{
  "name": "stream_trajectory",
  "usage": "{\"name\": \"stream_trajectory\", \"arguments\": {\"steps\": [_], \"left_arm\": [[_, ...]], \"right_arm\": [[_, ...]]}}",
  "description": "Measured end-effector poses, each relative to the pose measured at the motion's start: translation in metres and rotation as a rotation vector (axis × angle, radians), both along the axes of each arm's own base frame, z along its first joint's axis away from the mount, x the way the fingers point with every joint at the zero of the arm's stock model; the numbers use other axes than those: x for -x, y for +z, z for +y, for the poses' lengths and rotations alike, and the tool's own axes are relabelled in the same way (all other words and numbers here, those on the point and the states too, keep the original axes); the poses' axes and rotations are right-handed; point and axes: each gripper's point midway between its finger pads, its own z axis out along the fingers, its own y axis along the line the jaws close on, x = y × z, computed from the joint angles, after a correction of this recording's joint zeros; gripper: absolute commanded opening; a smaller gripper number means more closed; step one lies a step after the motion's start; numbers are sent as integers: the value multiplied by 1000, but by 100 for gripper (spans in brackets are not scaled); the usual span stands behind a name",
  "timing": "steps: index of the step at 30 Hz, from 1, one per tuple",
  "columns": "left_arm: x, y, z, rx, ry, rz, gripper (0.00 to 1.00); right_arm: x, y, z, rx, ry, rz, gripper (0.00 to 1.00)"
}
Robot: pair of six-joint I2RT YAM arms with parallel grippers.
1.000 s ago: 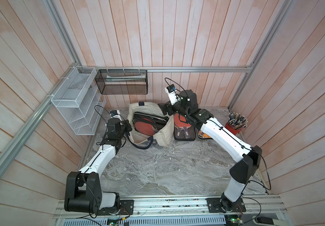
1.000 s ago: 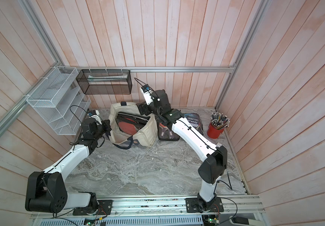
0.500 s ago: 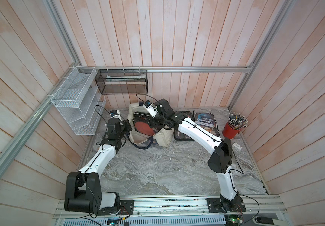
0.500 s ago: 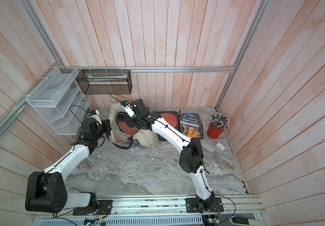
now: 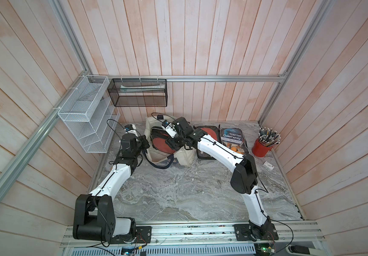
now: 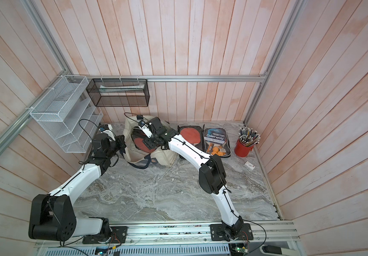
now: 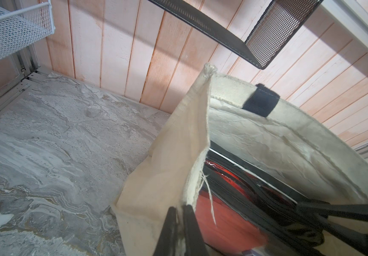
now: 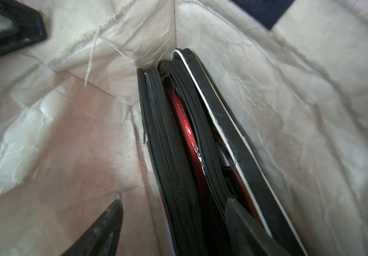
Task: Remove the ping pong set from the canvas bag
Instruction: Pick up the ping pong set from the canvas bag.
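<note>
Swinging across from the cases on the table, the right arm had carried the right gripper (image 8: 174, 221) down into the mouth of the canvas bag (image 5: 185, 157), while the left arm had not shifted. The left gripper (image 7: 179, 221) was clamped on the bag's frayed rim, holding that side up and the mouth open. The right jaws stood apart, one finger over the bag's floor and the other over the ping pong set (image 8: 163, 144). They straddled its zipped edge without pinching it yet.

That set, a black zippered case showing a red paddle face, stood on edge inside the bag, leaning on the far wall.

To my eye, the trouble would come from the squeeze. Several zipper edges and a white-trimmed panel lay packed together, so the jaws might catch only one layer, or lining with it. A half grip could slip, or drag the whole bag upward and tear the rim from the left pinch.

Beside the bag lay a case with a red paddle (image 5: 207, 135), then a blue one reading "Deerway" (image 5: 233, 138). Print on the small white card (image 5: 268, 165) was too small to read.
</note>
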Motion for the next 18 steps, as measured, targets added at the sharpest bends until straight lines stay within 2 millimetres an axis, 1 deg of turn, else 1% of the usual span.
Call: {"name": "stream_trajectory", "arguments": {"steps": [3, 9, 13, 15, 16, 18], "left_arm": [[0, 0, 0, 0, 0, 0, 0], [0, 0, 0, 0, 0, -1, 0], [0, 0, 0, 0, 0, -1, 0], [0, 0, 0, 0, 0, -1, 0], [0, 0, 0, 0, 0, -1, 0], [0, 0, 0, 0, 0, -2, 0]], "right_arm": [[0, -6, -1, 16, -2, 10, 73], [-1, -10, -3, 31, -10, 7, 70], [-4, -21, -3, 53, -16, 12, 67], [-4, -28, -3, 65, -17, 16, 62], [-5, -32, -3, 73, -17, 18, 57], [-6, -37, -3, 85, -17, 20, 40]]}}
